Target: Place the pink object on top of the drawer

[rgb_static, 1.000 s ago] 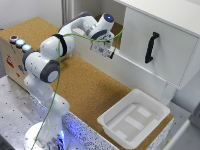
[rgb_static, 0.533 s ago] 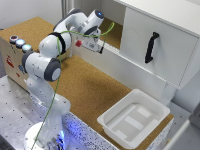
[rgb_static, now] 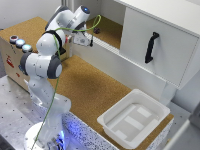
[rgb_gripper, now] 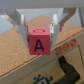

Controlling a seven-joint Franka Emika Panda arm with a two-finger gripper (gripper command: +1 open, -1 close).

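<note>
Gripping the pink block [rgb_gripper: 39, 44] marked "A" between both fingers [rgb_gripper: 20, 26], the gripper [rgb_static: 85, 41] hung over the cork surface [rgb_static: 90, 90], left of the drawer [rgb_static: 165, 35].

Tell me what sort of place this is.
Likely a robotics lab bench: a white Franka arm on a perforated metal base, a cork-topped table, and a white box-like drawer unit as test props.
</note>
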